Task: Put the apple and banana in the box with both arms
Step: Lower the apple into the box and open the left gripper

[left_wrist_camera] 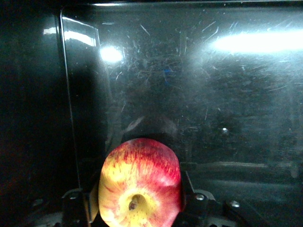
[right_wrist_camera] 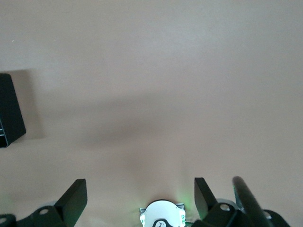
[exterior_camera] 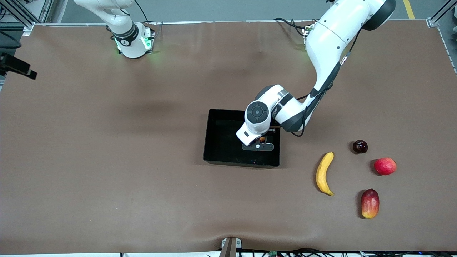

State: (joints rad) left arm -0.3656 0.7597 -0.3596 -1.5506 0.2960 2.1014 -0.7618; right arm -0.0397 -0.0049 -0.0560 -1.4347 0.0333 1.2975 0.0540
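Note:
My left gripper (exterior_camera: pixel 261 141) is low inside the black box (exterior_camera: pixel 221 142), over the end toward the left arm, and is opening around the apple. In the left wrist view the red, yellow-streaked apple (left_wrist_camera: pixel 139 182) sits between the fingers, stem dimple showing, over the box's glossy floor (left_wrist_camera: pixel 213 94). In the front view the wrist hides nearly all of the apple. The yellow banana (exterior_camera: pixel 323 174) lies on the table beside the box, toward the left arm's end. My right gripper (right_wrist_camera: pixel 140 198) is open and empty over bare table near its own base, partly in the front view at its left edge.
A dark plum (exterior_camera: pixel 360 146), a red-pink round fruit (exterior_camera: pixel 385 166) and a red-yellow mango (exterior_camera: pixel 370 203) lie past the banana toward the left arm's end. My black right gripper juts in at the right arm's end and also shows in the right wrist view (right_wrist_camera: pixel 9 111).

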